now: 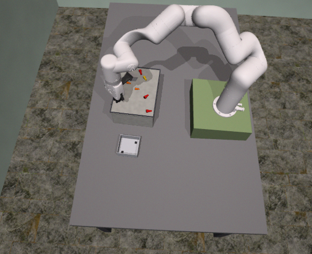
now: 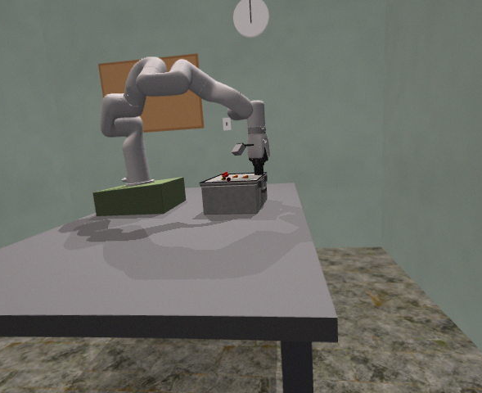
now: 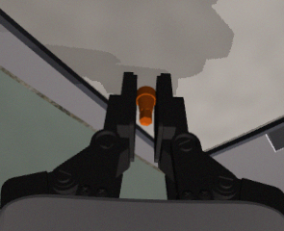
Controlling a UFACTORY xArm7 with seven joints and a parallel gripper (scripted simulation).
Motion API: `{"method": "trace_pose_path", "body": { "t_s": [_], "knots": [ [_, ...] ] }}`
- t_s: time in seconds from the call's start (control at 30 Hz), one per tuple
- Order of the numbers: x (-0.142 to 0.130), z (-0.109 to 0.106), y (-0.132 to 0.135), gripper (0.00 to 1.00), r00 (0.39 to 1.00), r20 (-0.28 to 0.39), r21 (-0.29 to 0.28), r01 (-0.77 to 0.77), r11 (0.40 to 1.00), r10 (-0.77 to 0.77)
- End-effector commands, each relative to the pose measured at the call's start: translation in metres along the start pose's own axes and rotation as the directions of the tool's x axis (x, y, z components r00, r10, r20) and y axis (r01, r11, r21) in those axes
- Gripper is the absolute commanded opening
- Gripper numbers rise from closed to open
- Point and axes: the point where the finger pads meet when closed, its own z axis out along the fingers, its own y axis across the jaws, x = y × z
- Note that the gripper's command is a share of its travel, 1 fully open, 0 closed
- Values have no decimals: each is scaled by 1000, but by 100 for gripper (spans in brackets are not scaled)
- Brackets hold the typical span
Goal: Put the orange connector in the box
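Observation:
My gripper (image 1: pixel 118 100) (image 2: pixel 258 172) (image 3: pixel 145 92) stands upright at the left edge of the tool case lid (image 1: pixel 134 107), fingertips down at the lid. It is shut on an orange connector (image 3: pixel 145 104), which shows between the fingers in the wrist view and is hidden by the fingers in the top and exterior views. Two more orange connectors (image 1: pixel 128 82) (image 1: pixel 136 88) lie loose on the lid, with three red ones (image 1: pixel 140 71) (image 1: pixel 145 96) (image 1: pixel 148 110) and a yellow one (image 1: pixel 144 78). The open steel junction box (image 1: pixel 118 144) stands empty on the table in front of the case.
The grey tool case (image 2: pixel 232 198) stands on the table (image 1: pixel 177 177). The arm's green pedestal (image 1: pixel 205 120) (image 2: pixel 139 198) stands to the right of the case. The arm arches over the back of the table.

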Motion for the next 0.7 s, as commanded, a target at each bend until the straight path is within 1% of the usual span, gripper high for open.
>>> {"method": "trace_pose_path", "body": {
  "t_s": [0.0, 0.53, 0.67],
  "knots": [
    [-1, -1, 0, 2, 1000, 2, 1, 1, 1000, -1],
    [-1, -2, 0, 2, 1000, 2, 1, 1, 1000, -1],
    [-1, -7, 0, 2, 1000, 2, 1, 1, 1000, -1]
  ]
}}
